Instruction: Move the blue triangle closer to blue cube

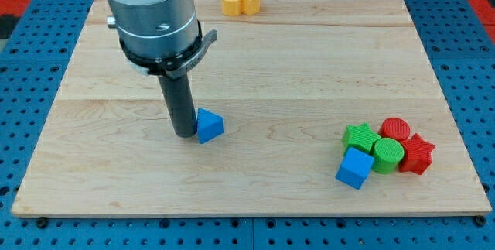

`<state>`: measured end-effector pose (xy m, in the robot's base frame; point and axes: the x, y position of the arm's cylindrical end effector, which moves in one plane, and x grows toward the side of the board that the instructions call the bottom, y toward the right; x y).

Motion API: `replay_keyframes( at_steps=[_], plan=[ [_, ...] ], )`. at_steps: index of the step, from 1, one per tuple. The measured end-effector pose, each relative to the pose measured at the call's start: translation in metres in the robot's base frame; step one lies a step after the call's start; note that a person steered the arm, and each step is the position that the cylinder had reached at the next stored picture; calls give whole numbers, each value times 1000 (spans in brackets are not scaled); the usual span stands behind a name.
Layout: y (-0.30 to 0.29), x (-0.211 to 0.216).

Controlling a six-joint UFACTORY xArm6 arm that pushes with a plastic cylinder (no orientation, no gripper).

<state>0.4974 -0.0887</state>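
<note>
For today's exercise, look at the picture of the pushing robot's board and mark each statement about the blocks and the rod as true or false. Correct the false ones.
1. My tip sits just to the view's left of the blue triangle. True.
2. The blue cube lies at the view's top, beside the yellow blocks. False: it lies at the view's lower right, against the green and red cluster.
3. Two yellow blocks sit together near the board's top edge. True.
4. The blue triangle already touches the blue cube. False: a wide stretch of bare board separates them.
5. The red star is the block farthest to the view's right. True.
</note>
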Motion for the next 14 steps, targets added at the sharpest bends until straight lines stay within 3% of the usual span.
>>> replay_keyframes(
  at_steps=[2, 4, 6, 7, 8, 9, 14],
  plan=[
    [58, -9],
    [105, 35],
    [104, 37],
    [96, 61],
    [96, 62],
    [96, 38],
    [185, 34]
  ],
)
